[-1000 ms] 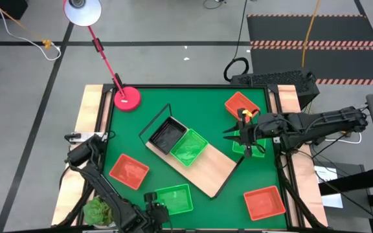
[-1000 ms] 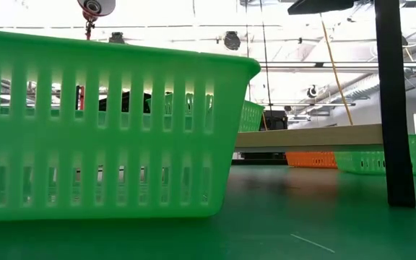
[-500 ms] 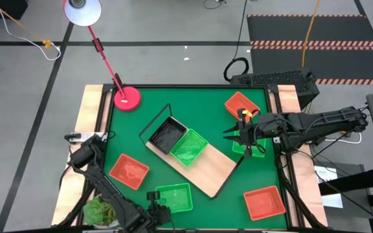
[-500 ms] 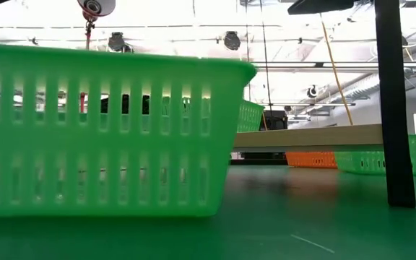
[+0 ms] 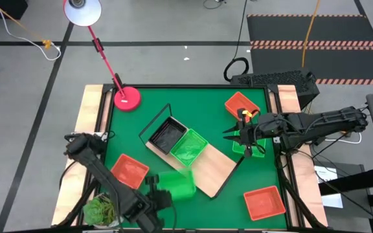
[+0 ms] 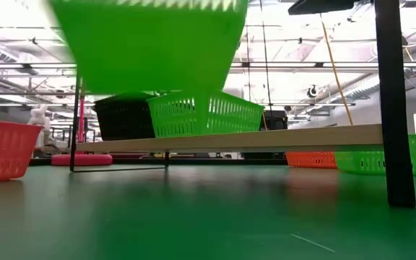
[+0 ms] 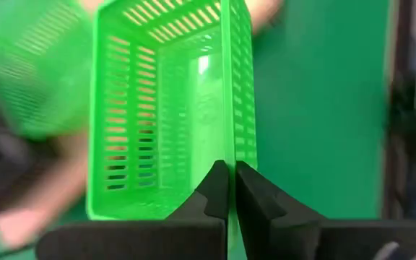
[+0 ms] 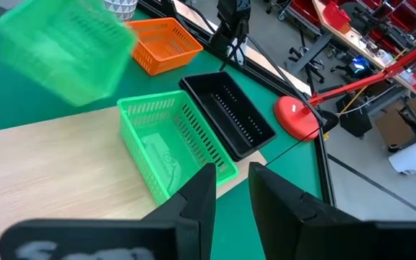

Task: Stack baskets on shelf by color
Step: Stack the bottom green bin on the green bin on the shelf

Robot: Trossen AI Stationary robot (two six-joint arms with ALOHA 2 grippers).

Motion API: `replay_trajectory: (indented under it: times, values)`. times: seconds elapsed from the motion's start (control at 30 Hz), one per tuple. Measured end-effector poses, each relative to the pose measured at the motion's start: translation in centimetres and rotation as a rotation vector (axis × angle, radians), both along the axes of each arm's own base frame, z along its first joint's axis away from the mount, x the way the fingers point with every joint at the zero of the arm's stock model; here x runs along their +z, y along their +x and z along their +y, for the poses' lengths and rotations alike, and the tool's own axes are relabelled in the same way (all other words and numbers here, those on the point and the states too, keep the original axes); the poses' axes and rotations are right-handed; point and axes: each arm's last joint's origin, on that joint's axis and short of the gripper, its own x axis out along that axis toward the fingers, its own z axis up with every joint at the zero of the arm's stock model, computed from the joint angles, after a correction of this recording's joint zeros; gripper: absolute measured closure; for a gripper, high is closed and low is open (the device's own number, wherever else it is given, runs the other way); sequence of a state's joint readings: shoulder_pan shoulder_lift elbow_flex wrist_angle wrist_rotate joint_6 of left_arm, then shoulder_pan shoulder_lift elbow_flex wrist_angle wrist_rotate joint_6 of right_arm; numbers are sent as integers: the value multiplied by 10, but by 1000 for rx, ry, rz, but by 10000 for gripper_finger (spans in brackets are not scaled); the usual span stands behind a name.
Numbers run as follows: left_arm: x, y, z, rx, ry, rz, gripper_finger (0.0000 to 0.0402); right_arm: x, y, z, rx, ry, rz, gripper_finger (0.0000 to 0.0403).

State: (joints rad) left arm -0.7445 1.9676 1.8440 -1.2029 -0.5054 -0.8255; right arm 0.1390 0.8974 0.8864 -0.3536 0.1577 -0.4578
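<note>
Left end effector (image 7: 231,177) clamped on bright green plastic mesh basket (image 5: 175,184) rim, lifted beside light-wood shelf (image 5: 214,171); shelved green basket (image 5: 189,148) nearest left arm.

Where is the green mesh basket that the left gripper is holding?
In the high view the green mesh basket hangs lifted in the left gripper, near the light-wood shelf board, beside a red-orange basket.

Nothing to read here: no text, label, brand, number or sign is legible in any view.
</note>
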Motion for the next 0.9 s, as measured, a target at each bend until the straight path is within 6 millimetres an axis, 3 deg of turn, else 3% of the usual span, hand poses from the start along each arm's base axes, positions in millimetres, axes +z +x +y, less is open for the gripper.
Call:
replay_trajectory:
  times: [0.13,0.27,0.6,0.73,0.9]
  values:
    - [34,7,28,102,79,-100,396,-1,-2,0,3,-14,23,323]
    - [52,23,58,191,111,-128,392,-4,-8,-2,-29,-36,63,323]
    - [65,63,134,463,-17,-171,393,0,-30,-9,-163,-100,75,323]
    - [63,68,148,547,-46,-188,396,4,-38,-11,-165,-94,55,323]
    - [58,75,146,571,-88,-209,393,8,-47,-12,-166,-89,34,323]
